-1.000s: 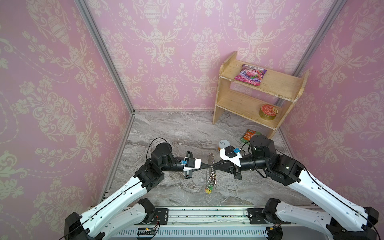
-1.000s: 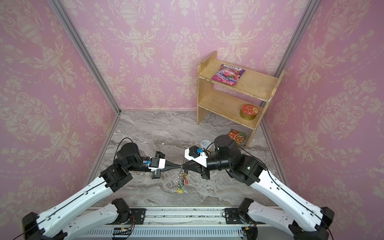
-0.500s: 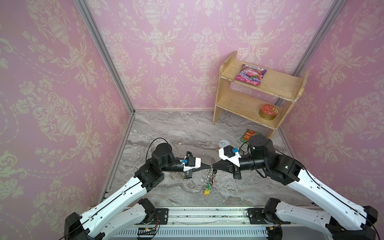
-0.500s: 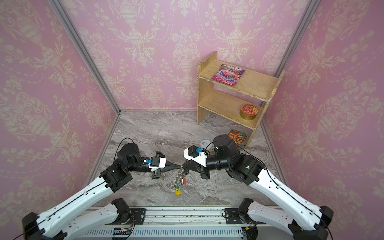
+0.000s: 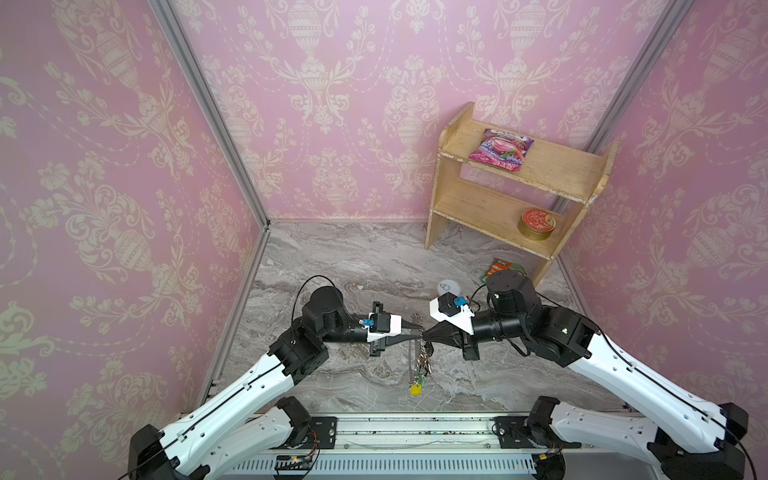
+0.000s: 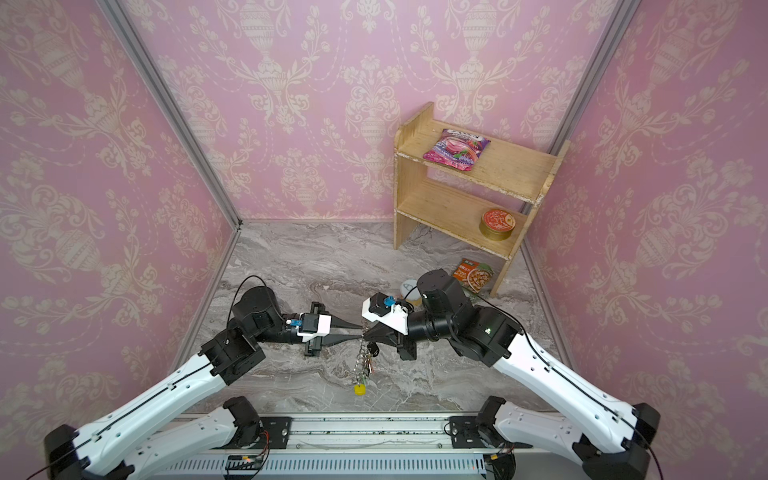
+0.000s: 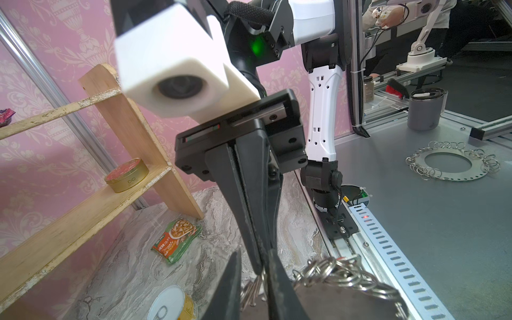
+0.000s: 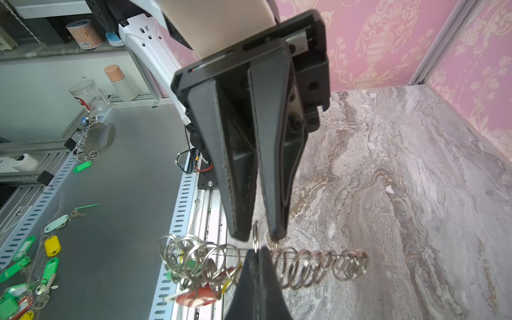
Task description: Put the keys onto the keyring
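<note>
Two hands: right hand (image 8: 257,253) clamps keyring (image 8: 307,267), left hand (image 8: 256,237) slightly parted.

The space was enclosed by walls (image 5: 374,104) papered in pink with a cream pattern of urns and garlands, joined at the corners by grey metal posts (image 5: 208,108). The floor (image 5: 353,257) was covered in a grey marble-veined surface. A small two-tier wooden shelf (image 5: 478,203), chipped pale along its edges, was set in the far right corner. A pink pouch (image 5: 500,154) was laid on its upper board and a round red-lidded tin (image 5: 536,223) on the lower. An orange and green packet (image 6: 473,274) was seen on the floor by the shelf's foot. Soft, even light was cast throughout, seemingly from above. Beyond the enclosure, a grey metal bench (image 7: 457,235) was shown in the left wrist view.
</note>
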